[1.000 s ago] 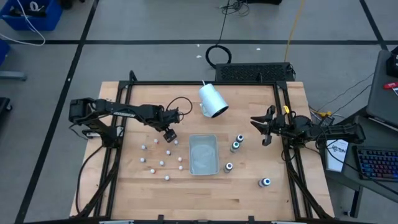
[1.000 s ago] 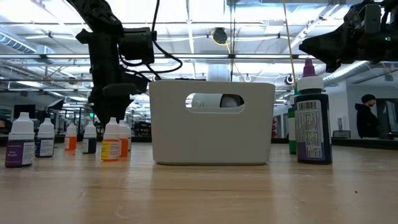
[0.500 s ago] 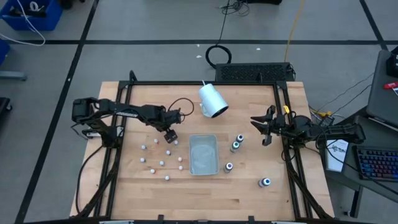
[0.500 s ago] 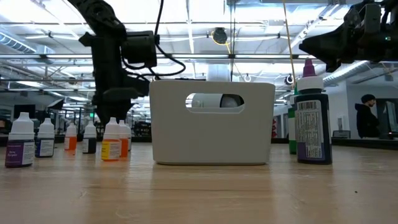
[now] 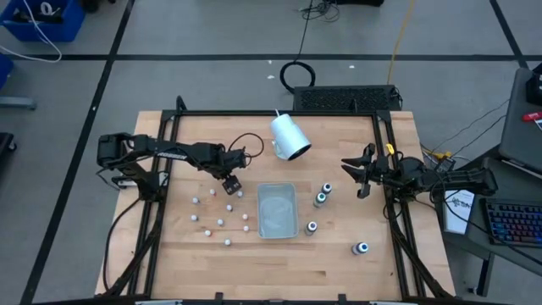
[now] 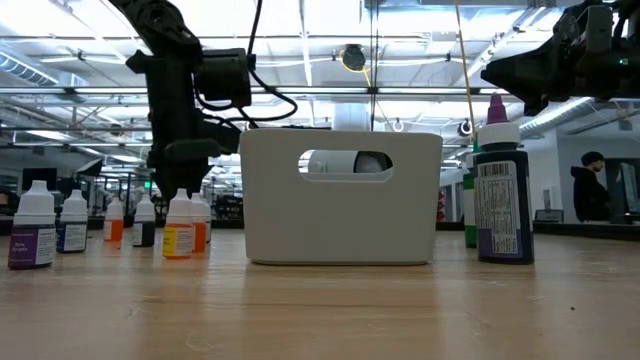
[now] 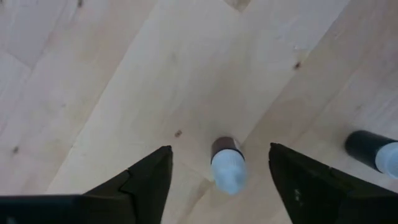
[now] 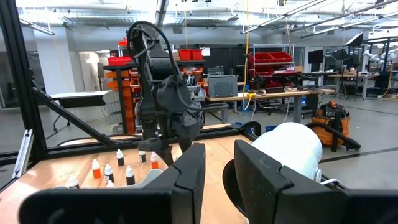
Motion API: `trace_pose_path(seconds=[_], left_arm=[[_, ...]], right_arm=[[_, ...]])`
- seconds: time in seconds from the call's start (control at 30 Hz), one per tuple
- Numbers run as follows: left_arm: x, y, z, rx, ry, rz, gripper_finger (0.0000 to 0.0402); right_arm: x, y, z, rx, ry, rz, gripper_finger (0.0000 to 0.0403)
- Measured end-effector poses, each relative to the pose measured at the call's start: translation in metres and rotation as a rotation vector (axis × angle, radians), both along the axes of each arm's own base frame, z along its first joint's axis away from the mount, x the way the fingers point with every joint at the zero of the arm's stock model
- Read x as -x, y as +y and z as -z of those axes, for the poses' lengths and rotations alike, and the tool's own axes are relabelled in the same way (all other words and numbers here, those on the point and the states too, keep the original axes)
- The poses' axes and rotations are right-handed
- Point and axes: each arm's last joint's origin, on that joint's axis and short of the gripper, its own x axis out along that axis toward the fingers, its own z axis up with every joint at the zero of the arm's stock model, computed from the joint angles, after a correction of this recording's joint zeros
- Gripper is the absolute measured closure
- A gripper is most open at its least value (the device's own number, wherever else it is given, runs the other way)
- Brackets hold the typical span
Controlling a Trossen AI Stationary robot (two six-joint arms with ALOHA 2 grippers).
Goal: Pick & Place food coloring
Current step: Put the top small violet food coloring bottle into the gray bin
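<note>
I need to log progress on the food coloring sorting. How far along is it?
Nothing looks done yet: the clear tray appears empty. In hand: the left gripper is over the table with its fingers either side of one small bottle, not yet clamped. Left: the small bottles left of the tray and the four dark bottles to its right all stand on the table. The right gripper waits part open at the right.

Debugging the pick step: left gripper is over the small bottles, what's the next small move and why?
Probably close the left gripper on the small dark bottle. The left wrist view shows it upright between the open fingers, not yet touched, with a neighbouring bottle off to one side.
</note>
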Motion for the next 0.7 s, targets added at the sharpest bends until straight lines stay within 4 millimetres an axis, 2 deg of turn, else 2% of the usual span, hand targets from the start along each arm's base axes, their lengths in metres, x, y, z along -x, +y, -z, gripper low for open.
trace_pose_path(seconds=[0.27,0.7], left_arm=[[0.0004,-0.0008,0.0001,0.023,0.001,0.007,0.0207],[0.001,0.0,0.0001,-0.006,0.011,0.0,0.0255]], right_arm=[[0.0,0.0,0.0,0.0,0.0,0.0,0.0326],[0.0,0.0,0.0,0.0,0.0,-0.001,0.0326]])
